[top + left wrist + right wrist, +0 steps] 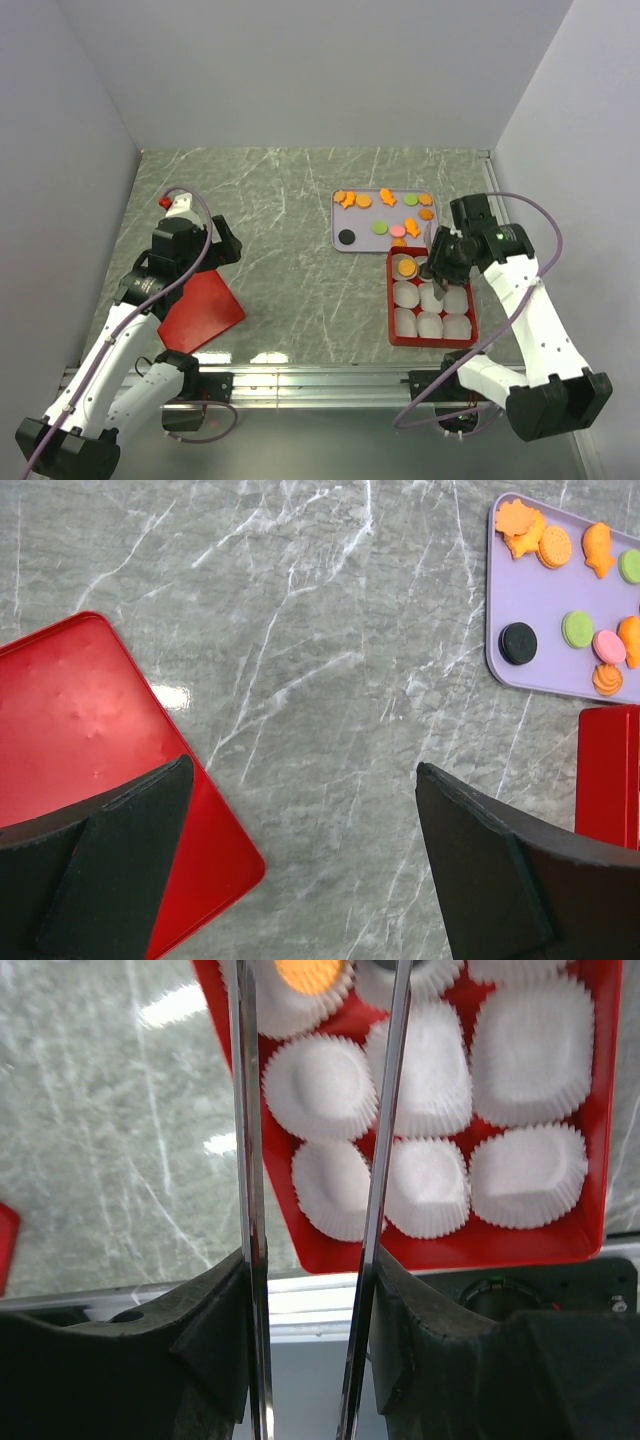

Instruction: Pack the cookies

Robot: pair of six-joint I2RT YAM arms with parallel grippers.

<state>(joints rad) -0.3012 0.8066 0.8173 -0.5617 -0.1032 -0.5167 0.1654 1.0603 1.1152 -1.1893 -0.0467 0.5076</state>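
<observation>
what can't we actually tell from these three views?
- Right gripper tips: cut off by the top edge in right wrist view and tiny in top view, so any cookie held is unknowable.
- Top row of paper cups: cropped in right wrist view.
- Red box: edge-cut in left wrist view.
- Red lid: partly under the left arm.

overhead rear view; wrist views downward, close.

Glossy grey marble-look table (pixel 280 200), shiny red lid (pixel 80 720), pleated white paper cups (pixel 520 1050)
</observation>
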